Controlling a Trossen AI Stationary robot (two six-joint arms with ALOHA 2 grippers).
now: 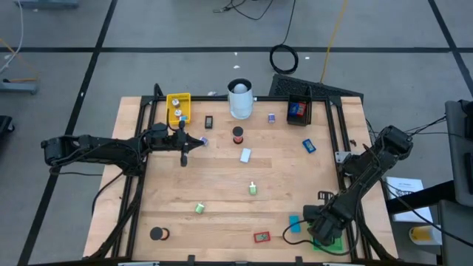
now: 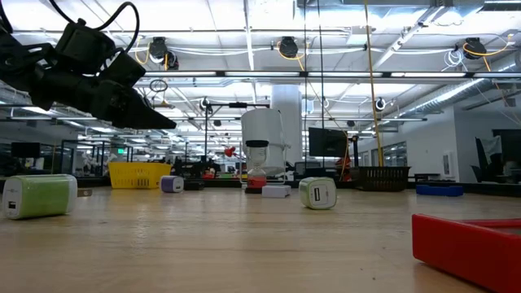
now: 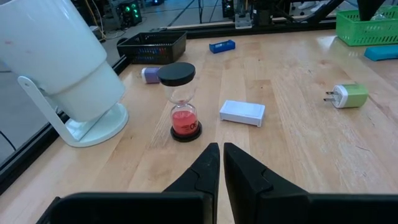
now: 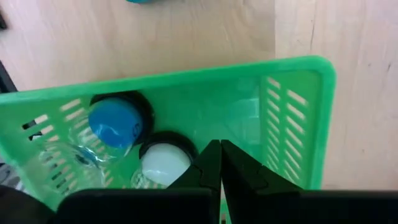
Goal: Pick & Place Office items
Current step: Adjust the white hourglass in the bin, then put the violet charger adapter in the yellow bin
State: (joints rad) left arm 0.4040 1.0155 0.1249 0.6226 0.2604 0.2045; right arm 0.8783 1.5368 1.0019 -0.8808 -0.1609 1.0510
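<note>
Pale wooden bench (image 1: 222, 185) fills my overhead view, with small office items scattered across it. My left hand (image 1: 184, 153) hovers toward ten o'clock, fingers pressed together, aimed at the red-sand hourglass with black caps (image 3: 179, 101). That piece looks light but top-heavy and probably glass in the middle, so I would grip the black cap or straddle the waist gently, not squeeze hard. Just past it lies a flat white rectangular block (image 3: 242, 112): stiff, low, best pinched across its short sides. The green-and-white plug adapter (image 3: 347, 96) looks rigid and smooth, perhaps slippery. My right hand (image 1: 321, 230) sits at five o'clock over the green slotted plastic tray (image 4: 298, 112), fingers closed on nothing, above blue and white round items.
</note>
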